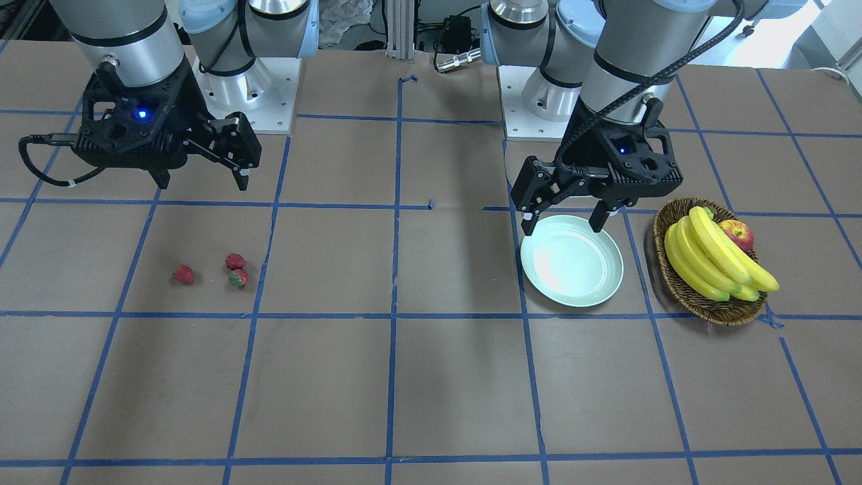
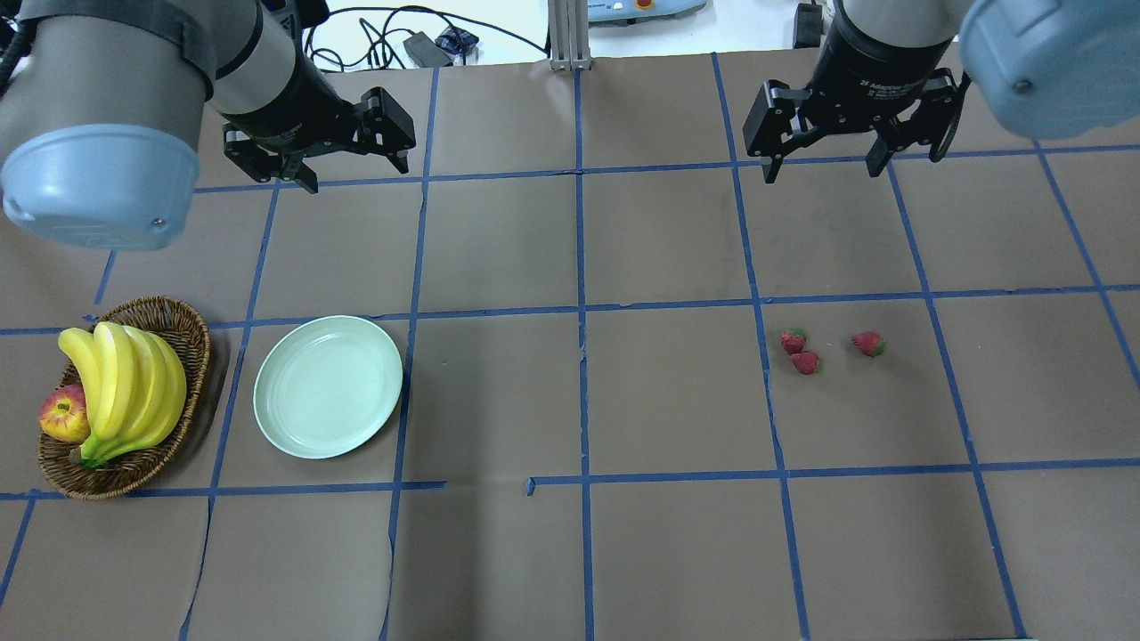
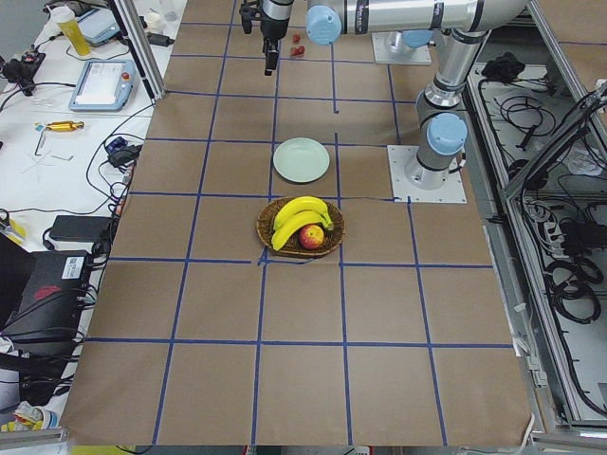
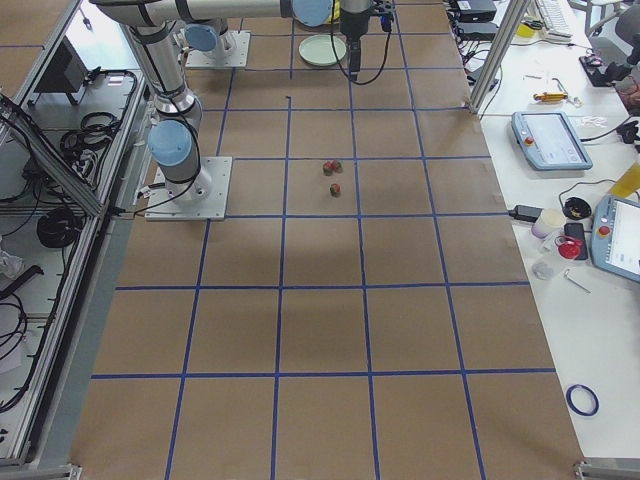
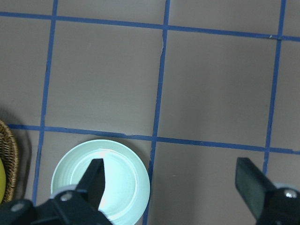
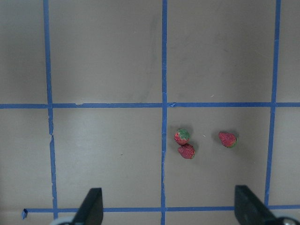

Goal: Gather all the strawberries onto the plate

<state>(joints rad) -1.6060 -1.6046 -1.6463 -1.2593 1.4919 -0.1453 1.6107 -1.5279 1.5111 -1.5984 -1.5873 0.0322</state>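
Observation:
Three small red strawberries lie on the brown table: one apart (image 1: 182, 274) and two that touch (image 1: 235, 261) (image 1: 238, 277); they also show in the overhead view (image 2: 806, 362) and the right wrist view (image 6: 186, 151). The mint-green plate (image 1: 571, 263) (image 2: 328, 399) (image 5: 122, 183) is empty. My right gripper (image 1: 202, 183) (image 2: 824, 174) (image 6: 169, 208) hangs open and empty, high above the table, roughly over the strawberries. My left gripper (image 1: 563, 223) (image 2: 356, 176) (image 5: 172, 187) hangs open and empty, high above the plate's edge.
A brown wicker basket (image 1: 707, 306) (image 2: 187, 329) with bananas (image 1: 714, 259) and a red-yellow apple (image 1: 737, 234) stands beside the plate, on the side away from the strawberries. Blue tape lines grid the table.

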